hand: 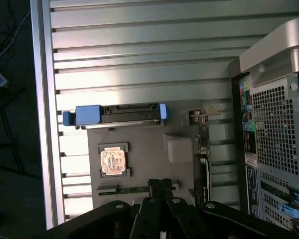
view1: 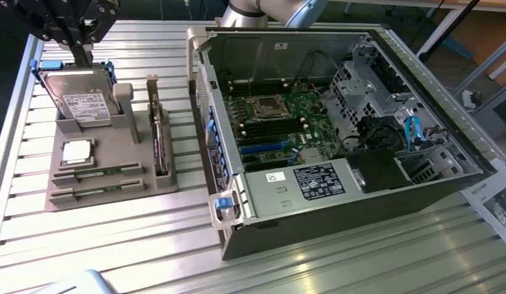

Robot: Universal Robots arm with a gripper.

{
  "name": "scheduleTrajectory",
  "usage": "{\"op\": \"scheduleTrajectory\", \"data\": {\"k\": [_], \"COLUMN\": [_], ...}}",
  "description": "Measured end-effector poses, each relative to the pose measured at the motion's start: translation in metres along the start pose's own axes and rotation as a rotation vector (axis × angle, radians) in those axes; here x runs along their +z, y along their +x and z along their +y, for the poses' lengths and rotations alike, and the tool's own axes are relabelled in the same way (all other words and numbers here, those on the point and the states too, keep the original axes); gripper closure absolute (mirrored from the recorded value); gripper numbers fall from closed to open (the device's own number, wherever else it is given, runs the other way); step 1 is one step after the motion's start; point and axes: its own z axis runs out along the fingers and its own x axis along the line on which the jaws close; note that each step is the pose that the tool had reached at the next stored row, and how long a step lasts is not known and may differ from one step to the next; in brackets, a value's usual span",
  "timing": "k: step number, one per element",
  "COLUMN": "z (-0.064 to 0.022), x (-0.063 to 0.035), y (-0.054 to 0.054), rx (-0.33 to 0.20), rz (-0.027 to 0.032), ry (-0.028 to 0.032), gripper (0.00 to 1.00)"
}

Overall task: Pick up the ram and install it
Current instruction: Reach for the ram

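We see a slatted metal table (view1: 114, 245) carrying a grey holder (view1: 114, 197) and an open computer case (view1: 335, 202). The case lies just beside the holder, on the exterior view's right.

The ram (view1: 98, 169) is a slim green stick lying in a slot at the end of the holder furthest from the gripper. A second stick (view1: 95, 190) lies in the slot next to it. A square silver processor (view1: 77, 152) sits in the middle of the holder, and a hard drive (view1: 83, 98) in a blue frame rests at the other end. A dark expansion card (view1: 160, 144) stands upright along the holder's edge nearest the case.

The gripper (view1: 79, 55) hangs above the holder's hard-drive end, its jaws pressed together. In the wrist view, the gripper (hand: 162, 185) lines up with the ram (hand: 132, 188) in its slot.
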Motion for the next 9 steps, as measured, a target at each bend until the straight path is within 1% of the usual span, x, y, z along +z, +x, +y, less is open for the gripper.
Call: {"op": "scheduleTrajectory", "data": {"k": [6,9], "z": [-0.0003,-0.0042], "x": [0.0000,-0.0001], "y": [0.0001,-0.0002], "rx": [0.000,0.000], "rz": [0.0001,0.0000], "ry": [0.0000,-0.0001], "gripper": [0.90,0.90]}}
